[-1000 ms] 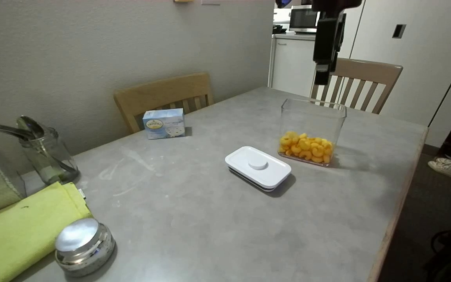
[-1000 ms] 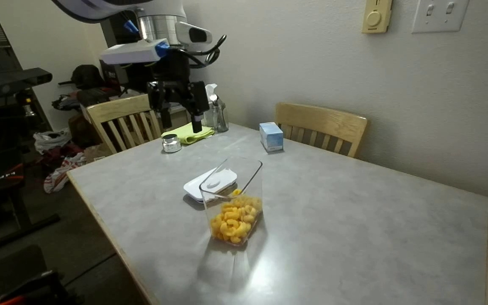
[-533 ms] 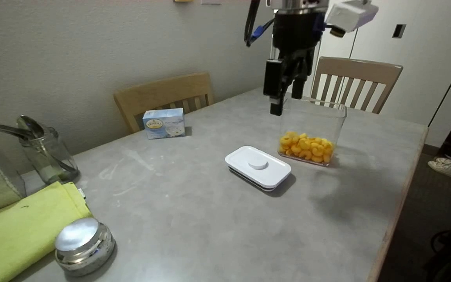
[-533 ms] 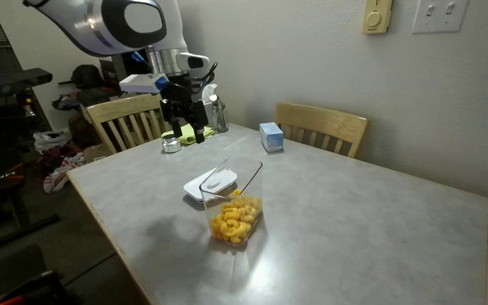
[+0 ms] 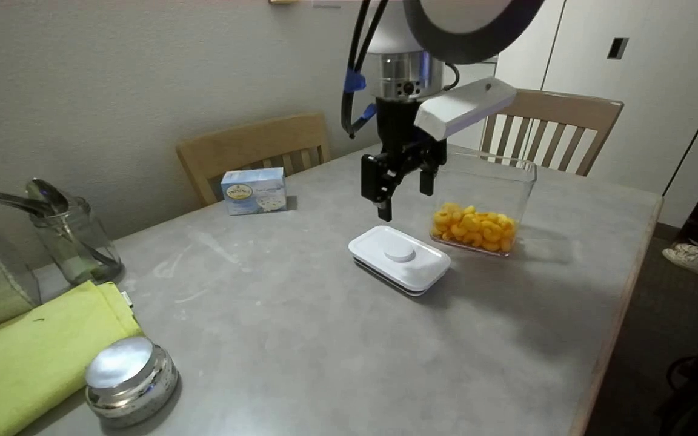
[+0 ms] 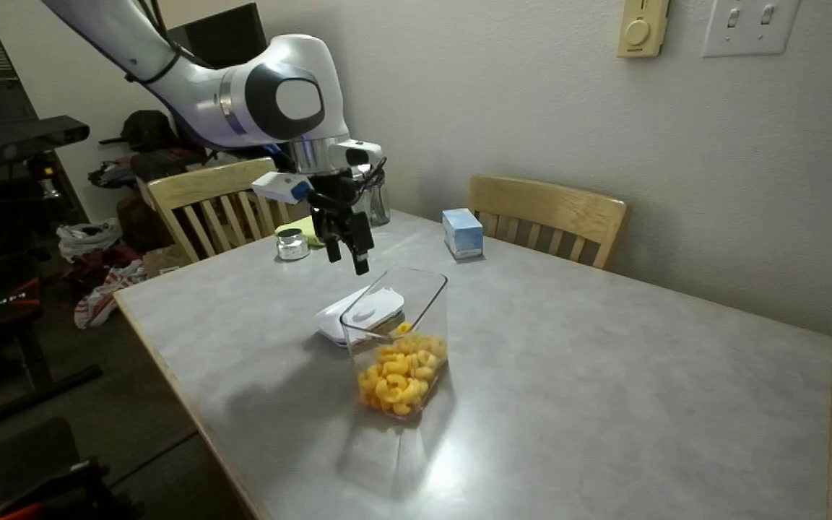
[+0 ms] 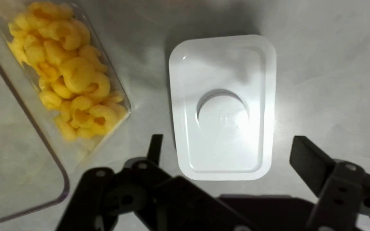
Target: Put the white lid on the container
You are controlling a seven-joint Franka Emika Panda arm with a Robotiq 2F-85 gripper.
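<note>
Fingers [image 7: 312, 165] spread wide, grip empty, and they hover clear above the bench [image 5: 300, 351]! There's the white lid [image 7: 223, 154], in the wrist view at twelve o'clock from the gap between them, flat on the bench, button [image 7: 223, 112] up! The container [image 5: 485, 188], yellow pieces [image 7: 79, 73] inside, stands upright at ten o'clock from that same gap, near the lid.

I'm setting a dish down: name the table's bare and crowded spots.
Bare: between silver jar and white lid; in an exterior view, the stretch right of the container and blue box. Crowded: white lid and container close together, open claw hanging nearby; silver jar, yellow cloth and glass jar bunched.
</note>
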